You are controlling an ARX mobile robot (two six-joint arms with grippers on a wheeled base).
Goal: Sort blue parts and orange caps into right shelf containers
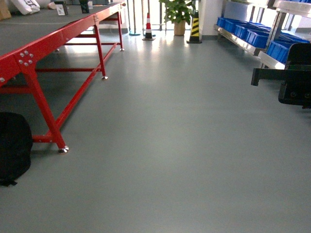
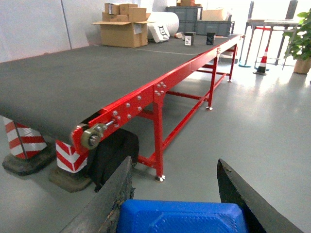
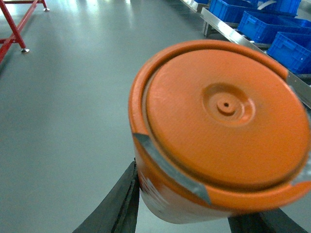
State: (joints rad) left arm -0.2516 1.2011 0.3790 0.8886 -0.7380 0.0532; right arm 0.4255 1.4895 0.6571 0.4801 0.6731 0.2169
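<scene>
In the left wrist view a blue part (image 2: 181, 217) with a textured face sits between the dark fingers (image 2: 116, 199) of my left gripper (image 2: 174, 167), which is shut on it. In the right wrist view my right gripper (image 3: 194, 218) is shut on an orange cap (image 3: 221, 121); its round top faces the camera and white print shows on its side. The cap hides most of the right finger. The right shelf containers (image 3: 272, 24), blue open crates, stand in a row on a metal shelf at upper right. The containers (image 1: 252, 33) also show in the head view, with my right arm (image 1: 291, 80) near them.
A long red-framed conveyor (image 2: 73, 82) with a dark belt runs along the left, with cardboard boxes (image 2: 124, 26) at its far end. A black bag (image 1: 13, 145) lies by its near leg. A traffic cone (image 1: 148, 26), a striped post (image 1: 195, 26) and a potted plant (image 1: 178, 14) stand at the back.
</scene>
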